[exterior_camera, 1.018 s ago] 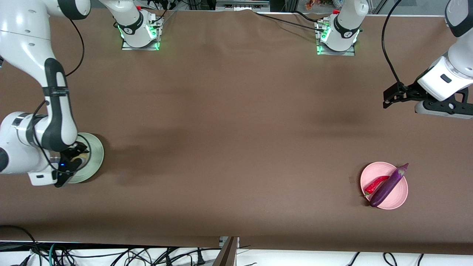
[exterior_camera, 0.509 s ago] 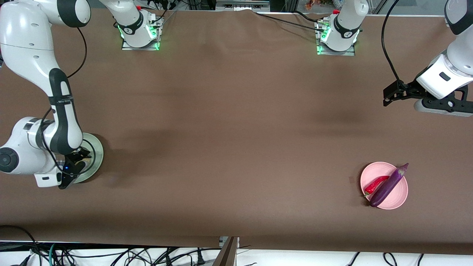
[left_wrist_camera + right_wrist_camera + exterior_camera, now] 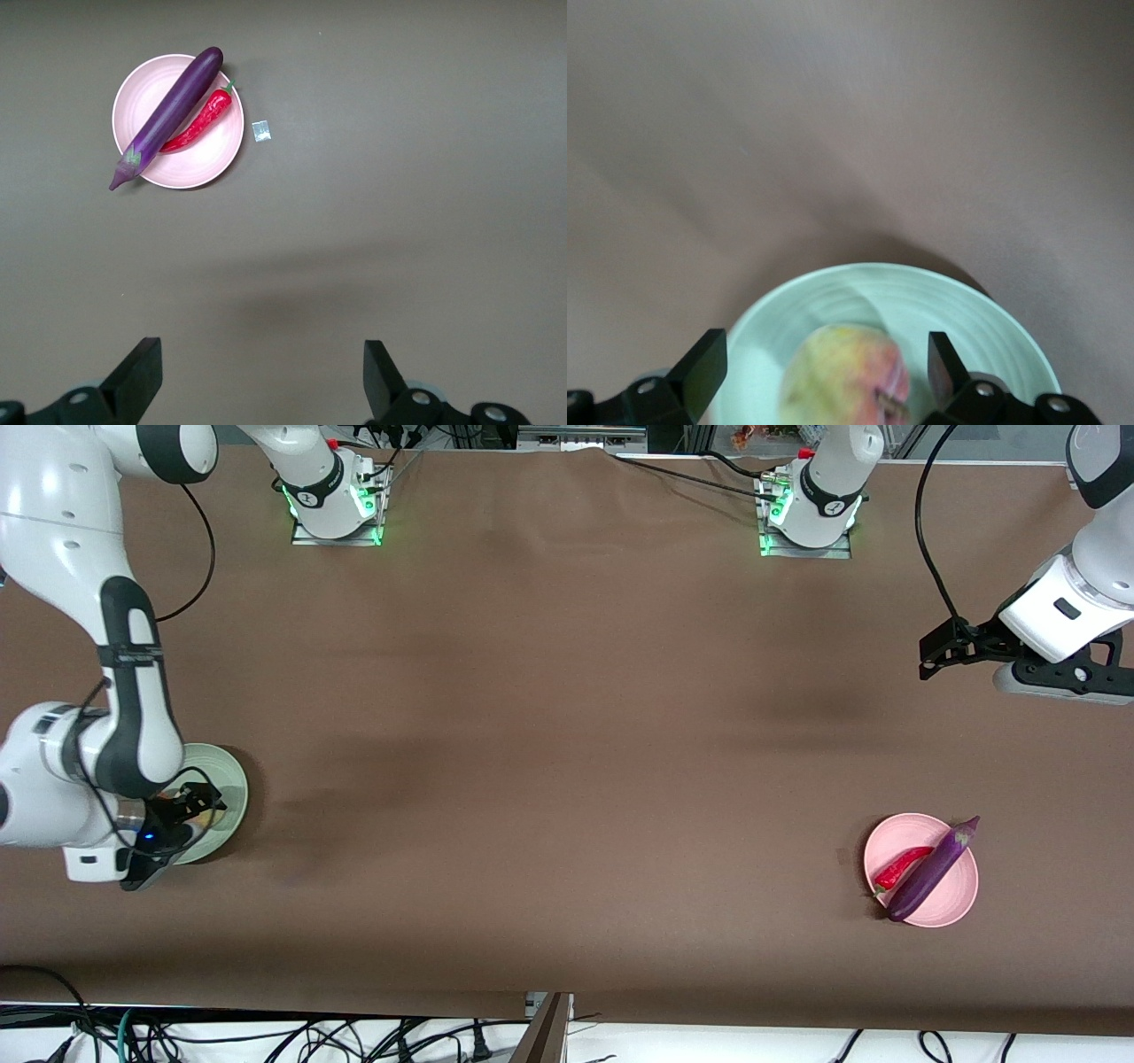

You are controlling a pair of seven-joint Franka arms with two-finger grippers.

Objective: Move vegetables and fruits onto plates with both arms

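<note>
The pale green plate (image 3: 229,784) lies at the right arm's end of the table. My right gripper (image 3: 188,808) hangs just over it, open. In the right wrist view the yellow-pink peach (image 3: 846,376) lies on the green plate (image 3: 966,310) between the spread fingers of the right gripper (image 3: 824,376), apart from both. The red fruit is out of view. The pink plate (image 3: 957,890) holds the purple eggplant (image 3: 930,868) and the red chili (image 3: 902,864). My left gripper (image 3: 928,664) is open and empty, up over bare table. The left wrist view shows the left gripper (image 3: 261,381) and, farther off, the eggplant (image 3: 173,111) and chili (image 3: 199,128) on the pink plate (image 3: 199,166).
A small pale square scrap (image 3: 260,131) lies on the brown table beside the pink plate. The arm bases (image 3: 332,500) stand along the table's edge farthest from the front camera. Cables hang below the near edge.
My right arm's wrist and forearm have shifted a little over the green plate, toward the table's near edge. My left gripper held still.
</note>
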